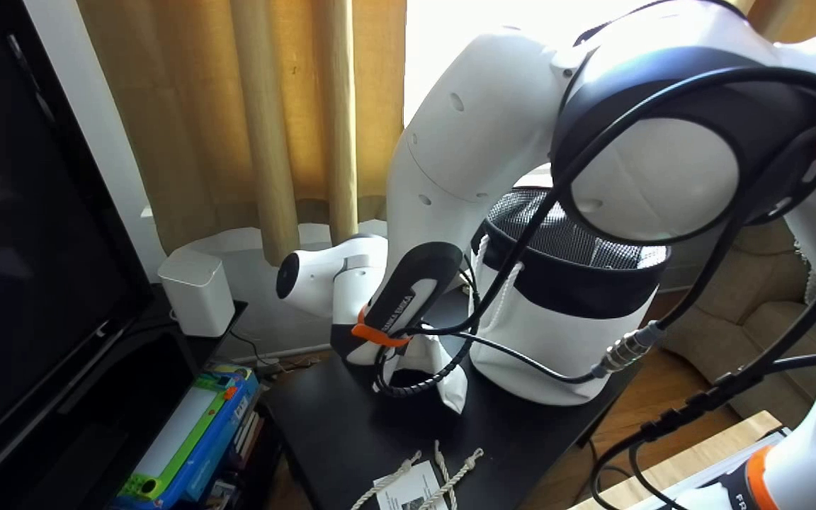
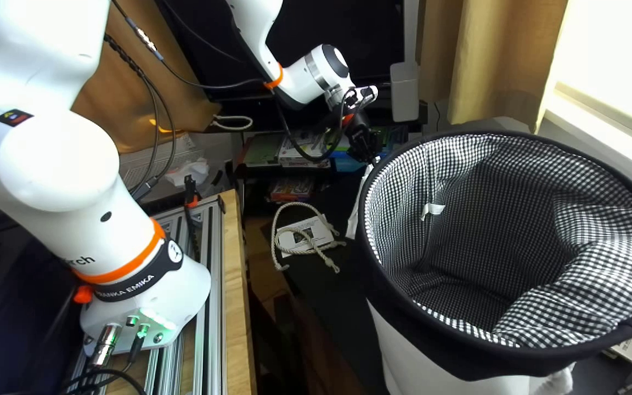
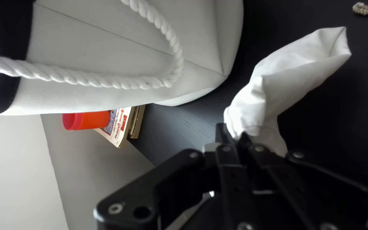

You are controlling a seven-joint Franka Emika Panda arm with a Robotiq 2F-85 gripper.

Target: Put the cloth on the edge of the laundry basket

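The white cloth (image 3: 286,83) hangs from my gripper (image 3: 236,137), whose fingers are closed on one end of it in the wrist view. The cloth also shows in both exterior views (image 1: 452,382) (image 2: 355,211), drooping over the black table beside the basket. In an exterior view my gripper (image 2: 370,151) is just past the basket's rim, on its outer side. The laundry basket (image 1: 542,347) is a tall white bin with a black top band (image 2: 458,356), a checked lining and white rope handles. Its wall fills the upper left of the wrist view (image 3: 117,38).
The basket stands on a black table (image 1: 351,439). A printed card (image 2: 308,236) with cream ropes lies on the table. Magazines (image 3: 118,127) and a red cup (image 3: 86,120) sit near the basket. A television (image 1: 32,212), a white box (image 1: 197,294) and curtains (image 1: 295,106) stand behind.
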